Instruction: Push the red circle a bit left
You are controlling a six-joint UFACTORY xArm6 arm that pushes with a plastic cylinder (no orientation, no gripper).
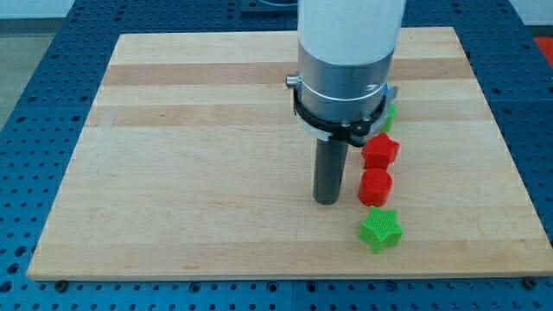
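Note:
The red circle point(375, 187) is a short red cylinder on the wooden board, right of centre. My tip point(326, 201) rests on the board just to the left of it, with a small gap between them. A red star-shaped block point(380, 150) sits right above the red circle, nearly touching it. A green star point(380, 229) lies just below the red circle. The arm's white and grey body point(346, 60) hides part of the board behind it.
A green block point(390, 113) peeks out from behind the arm's collar above the red star; its shape is mostly hidden. The wooden board point(199, 155) lies on a blue perforated table point(34, 52).

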